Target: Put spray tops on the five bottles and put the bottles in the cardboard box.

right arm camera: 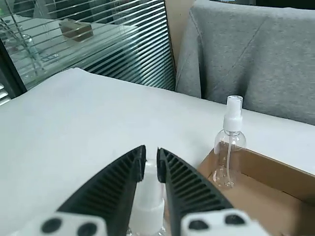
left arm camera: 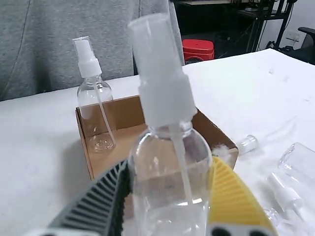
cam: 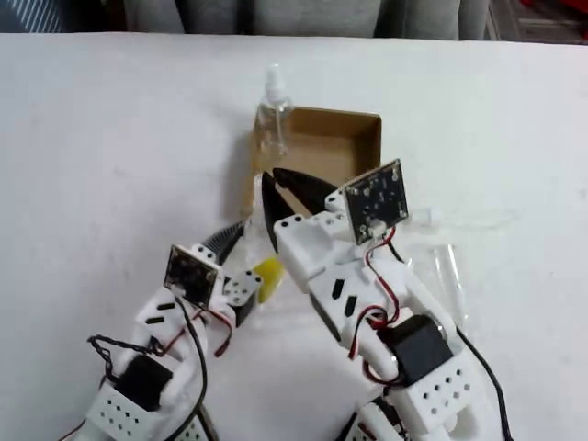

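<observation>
Centrally in the high view, the two arms meet just below the cardboard box [cam: 354,147], which sits open on the white tabletop [cam: 110,138]. The left claw [left arm camera: 170,169] grips a clear bottle [left arm camera: 167,147] by its body, the grey jaw on one side and the yellow jaw on the other, both touching the plastic. A white spray top [left arm camera: 160,83] sits on that bottle's neck, with its tube running down inside. The right claw [right arm camera: 151,150] has its black ribbed jaws nearly closed on nothing, clear of that spray top, only a narrow slit showing between them. A second bottle [cam: 273,119], already fitted with its sprayer, stands upright in the box's upper-left corner, touching the wall. At centre right of the high view, loose clear bottles [cam: 446,266] lie on the tabletop beside the right arm, apart from the box. I cannot tell how far the held bottle's top is seated.
</observation>
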Controlling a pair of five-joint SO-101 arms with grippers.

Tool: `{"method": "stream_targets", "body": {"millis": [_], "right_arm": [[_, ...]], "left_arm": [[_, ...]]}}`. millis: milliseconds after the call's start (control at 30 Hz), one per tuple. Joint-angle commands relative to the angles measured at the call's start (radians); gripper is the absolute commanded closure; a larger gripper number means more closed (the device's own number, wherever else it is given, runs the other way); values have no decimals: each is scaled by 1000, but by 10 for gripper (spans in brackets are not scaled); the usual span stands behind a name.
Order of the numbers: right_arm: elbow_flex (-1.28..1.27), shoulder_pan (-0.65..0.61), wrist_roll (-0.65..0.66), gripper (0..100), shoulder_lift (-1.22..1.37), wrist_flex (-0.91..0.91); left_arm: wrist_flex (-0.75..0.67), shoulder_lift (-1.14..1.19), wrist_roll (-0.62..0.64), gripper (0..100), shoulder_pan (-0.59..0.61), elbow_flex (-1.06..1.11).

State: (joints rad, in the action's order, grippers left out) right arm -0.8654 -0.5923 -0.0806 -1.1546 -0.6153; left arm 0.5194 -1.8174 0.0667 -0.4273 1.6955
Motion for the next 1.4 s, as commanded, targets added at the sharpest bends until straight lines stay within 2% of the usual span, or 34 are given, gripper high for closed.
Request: {"method": "stream_targets", "body": {"millis": [0, 300, 433, 600, 733, 833, 967, 1133, 1267, 1367], "right_arm": [[43, 2, 14, 982, -45, 25], [-60, 170, 15, 983, -64, -4], [-144, 162, 15, 983, -73, -2], [-178, 154, 12, 983, -73, -28], [-227, 47, 15, 983, -73, -33], [-239, 4, 15, 983, -73, -33], [-239, -28, 15, 983, -74, -68], [-245, -93, 12, 983, -105, -110], [-311, -163, 15, 983, -223, -99], [-410, -206, 15, 983, -315, -1]], "left_arm": [[-20, -16, -6, 980, 10, -3], [-84, -15, 2, 980, 41, -5], [-158, -15, 12, 980, 114, -9], [-204, -12, 115, 980, 185, -54], [-203, -1, 147, 980, 206, -124], [-212, 104, 144, 980, 206, -199], [-218, 390, 144, 980, 208, -390], [-313, 720, 144, 980, 208, -566], [-376, 863, 146, 980, 208, -615], [-374, 878, 146, 980, 200, -614]]}}
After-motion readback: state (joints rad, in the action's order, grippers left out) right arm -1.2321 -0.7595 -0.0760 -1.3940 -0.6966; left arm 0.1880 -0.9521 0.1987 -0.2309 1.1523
